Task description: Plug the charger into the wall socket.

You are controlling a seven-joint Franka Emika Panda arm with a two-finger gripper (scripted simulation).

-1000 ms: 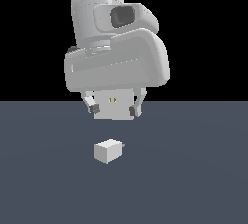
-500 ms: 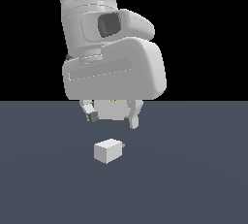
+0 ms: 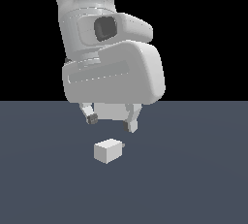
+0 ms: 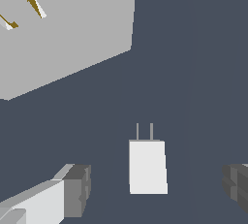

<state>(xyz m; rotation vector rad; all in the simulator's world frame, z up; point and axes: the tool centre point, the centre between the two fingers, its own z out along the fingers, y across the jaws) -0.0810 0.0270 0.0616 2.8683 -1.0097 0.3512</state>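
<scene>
- The gripper (image 3: 112,122) hangs under the bulky white arm (image 3: 114,68), fingers pointing down, spread wide and holding nothing
- The charger (image 3: 108,151) lies on the dark grey floor (image 3: 193,169) just below the gripper, apart from both fingertips (image 3: 92,119)
- In the wrist view the charger (image 4: 147,166) sits between the two dark finger pads (image 4: 77,190), with open floor on either side of it
- Its two short prongs (image 4: 144,131) jut from the end facing away from the gripper, toward the wall socket (image 4: 63,29)
- The wall socket is a flat off-white plate well beyond the charger, off to one side of the gripper's line
- Two small gold slots (image 4: 22,13) show on the plate
</scene>
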